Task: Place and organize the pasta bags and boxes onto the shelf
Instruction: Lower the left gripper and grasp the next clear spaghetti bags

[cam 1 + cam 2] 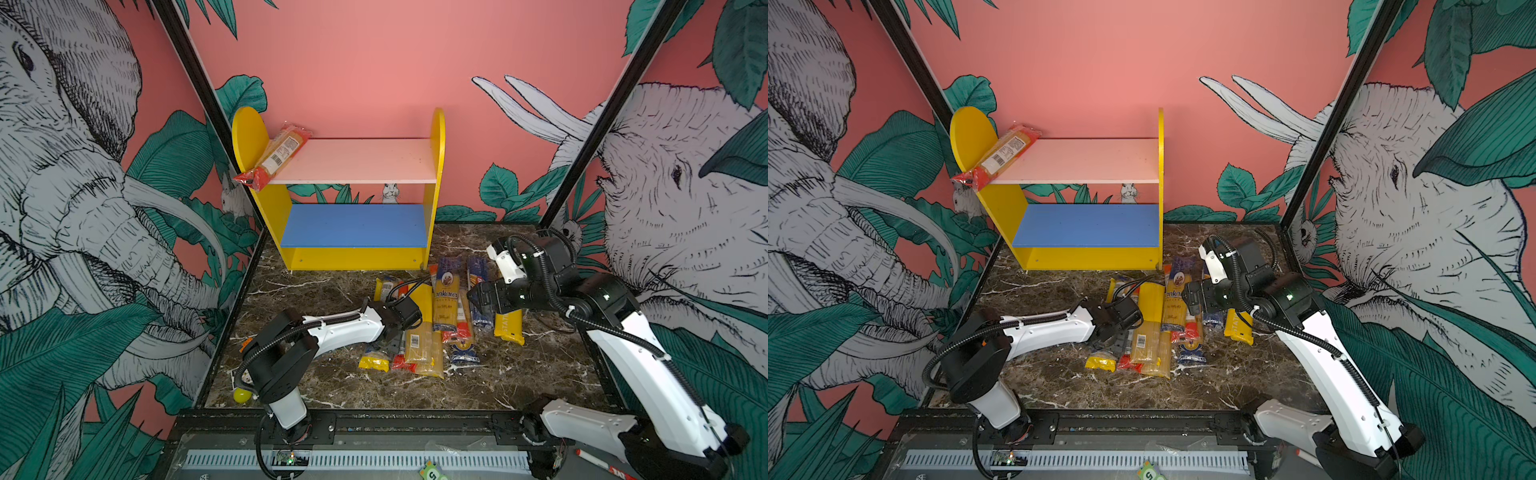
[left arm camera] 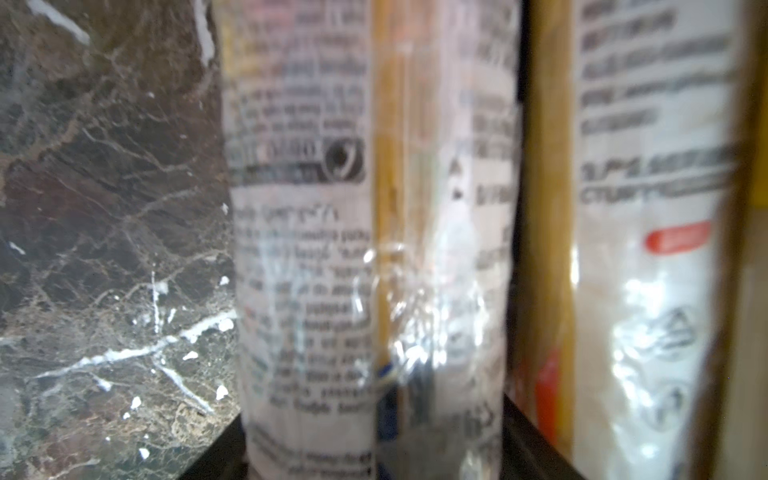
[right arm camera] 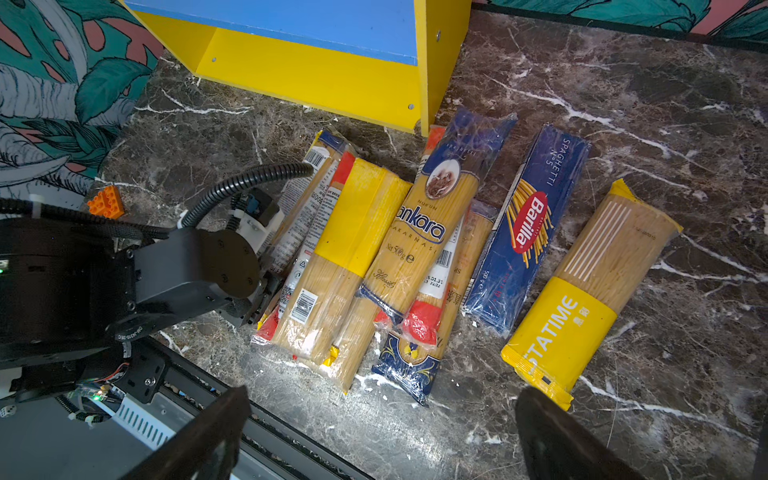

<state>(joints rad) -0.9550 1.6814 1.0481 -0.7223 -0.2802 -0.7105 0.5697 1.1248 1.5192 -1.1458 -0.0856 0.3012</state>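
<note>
A shelf (image 1: 249, 137) of yellow sides, pale pink upper board and blue lower board, on a dark brown, white-veined marble table (image 1: 519, 374), against coral walls (image 1: 374, 62) patterned with teal leaves and grey elephants.

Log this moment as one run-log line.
left claw: straddling a spaghetti pack at pile edge, grip unclear | right claw: open, above pile | shelf: one red-ended pack on top board
</note>
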